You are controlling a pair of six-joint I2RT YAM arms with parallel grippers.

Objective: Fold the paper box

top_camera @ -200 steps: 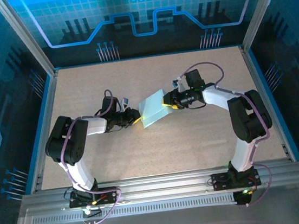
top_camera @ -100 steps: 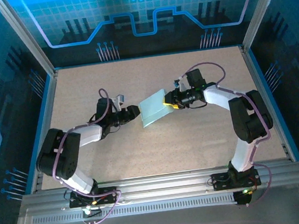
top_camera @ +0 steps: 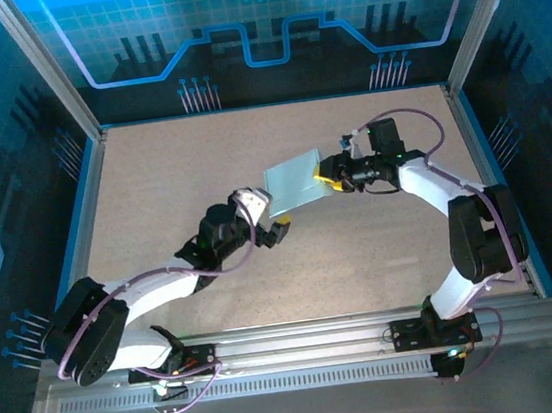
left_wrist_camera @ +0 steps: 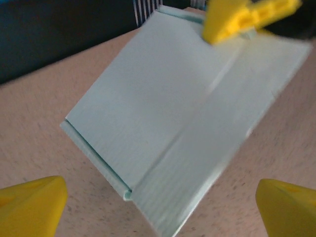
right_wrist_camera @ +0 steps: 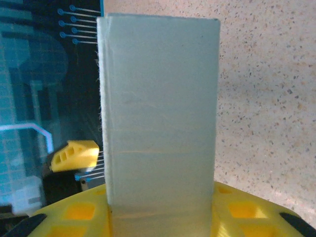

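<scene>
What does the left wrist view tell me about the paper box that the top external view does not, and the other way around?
Left wrist view: a long crease across the paper box, a raised lip along its lower left edge, and the left end effector with its fingers spread wide, clear of the card. Top external view: both arms in full and the box's place near the middle of the table. Shared: the right end effector pinching one edge of the box.

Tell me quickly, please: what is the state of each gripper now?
Left gripper: open, holding nothing.
Right gripper: closed on the edge of the paper box.
</scene>
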